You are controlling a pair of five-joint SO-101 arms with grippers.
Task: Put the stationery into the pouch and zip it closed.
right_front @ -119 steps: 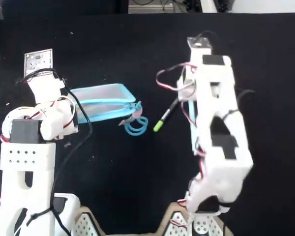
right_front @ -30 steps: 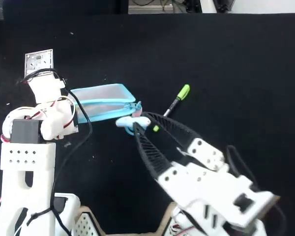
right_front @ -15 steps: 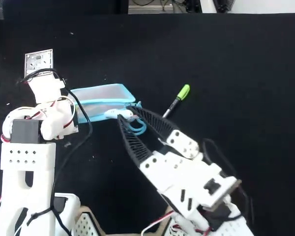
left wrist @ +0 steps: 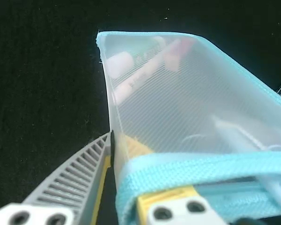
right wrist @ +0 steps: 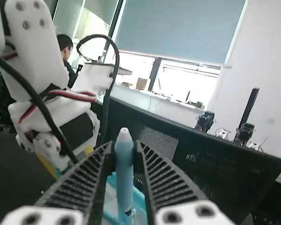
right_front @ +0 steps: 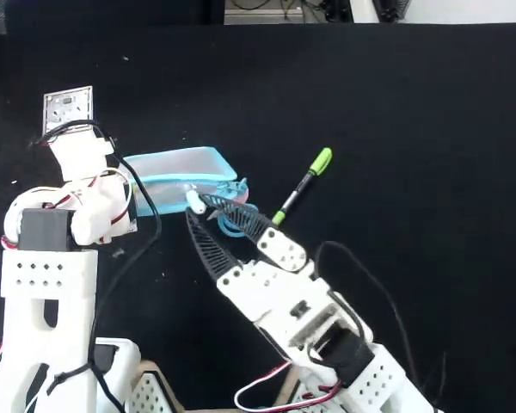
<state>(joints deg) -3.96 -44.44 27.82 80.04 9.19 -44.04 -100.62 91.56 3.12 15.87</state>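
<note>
From above, the pouch (right_front: 185,172) lies toward the table's (right_front: 430,129) left edge with the left arm (right_front: 77,198) at its left end, a green marker (right_front: 303,185) lies near the table's middle, and the right gripper (right_front: 195,206) sits at the pouch's right end. In the left wrist view, the left gripper (left wrist: 113,145) has its fingers (left wrist: 70,187) clamped on the pouch's blue-trimmed edge, with pens (left wrist: 131,79) showing through the mesh. In the right wrist view, the right fingers (right wrist: 84,183) are closed on a pale-blue pen (right wrist: 123,164).
</note>
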